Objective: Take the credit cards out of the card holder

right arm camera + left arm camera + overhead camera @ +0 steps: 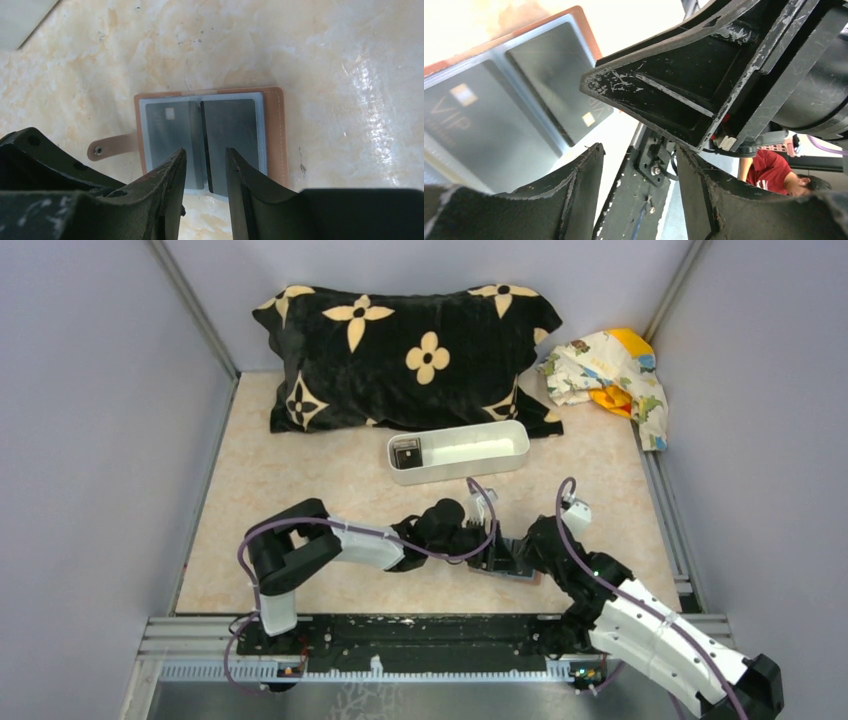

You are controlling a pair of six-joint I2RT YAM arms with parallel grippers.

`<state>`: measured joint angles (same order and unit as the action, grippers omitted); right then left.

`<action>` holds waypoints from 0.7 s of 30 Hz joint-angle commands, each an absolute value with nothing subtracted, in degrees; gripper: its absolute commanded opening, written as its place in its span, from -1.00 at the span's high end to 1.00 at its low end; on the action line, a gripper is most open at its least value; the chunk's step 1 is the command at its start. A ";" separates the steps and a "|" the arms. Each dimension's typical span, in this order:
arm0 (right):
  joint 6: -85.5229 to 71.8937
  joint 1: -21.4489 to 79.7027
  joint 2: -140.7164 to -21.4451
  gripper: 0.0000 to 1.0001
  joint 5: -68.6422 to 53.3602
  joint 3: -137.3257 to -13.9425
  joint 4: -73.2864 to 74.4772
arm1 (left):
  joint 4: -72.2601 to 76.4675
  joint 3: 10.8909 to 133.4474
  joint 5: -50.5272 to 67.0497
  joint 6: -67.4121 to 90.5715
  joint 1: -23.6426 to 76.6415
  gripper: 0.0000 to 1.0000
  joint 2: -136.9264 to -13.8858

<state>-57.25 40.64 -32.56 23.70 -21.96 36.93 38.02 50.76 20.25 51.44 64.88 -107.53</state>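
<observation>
The card holder point(272, 135) is laid open on the marbled table point(350, 75), near its front edge, where the two grippers meet. Two dark grey credit cards point(170, 135) are seen side by side in its light blue pockets. The right gripper point(204, 152) is held over the middle fold, its jaws parted by a narrow gap. The left gripper point(638, 150) is held just beside the holder, its jaws open. A white tray point(500, 445) is set further back.
</observation>
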 commanded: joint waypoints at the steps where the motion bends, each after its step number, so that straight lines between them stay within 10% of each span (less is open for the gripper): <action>1: -61.47 40.52 -34.64 0.31 22.63 -21.30 36.06 | 39.45 48.23 18.00 50.44 64.07 -0.24 -106.97; 11: -65.43 40.25 -35.59 0.35 23.24 -20.07 38.59 | 41.03 47.42 16.43 49.77 61.65 -0.23 -111.48; 21: -67.19 39.40 -37.82 0.85 22.94 -18.22 38.52 | 40.56 44.64 18.91 49.66 55.89 -0.20 -111.46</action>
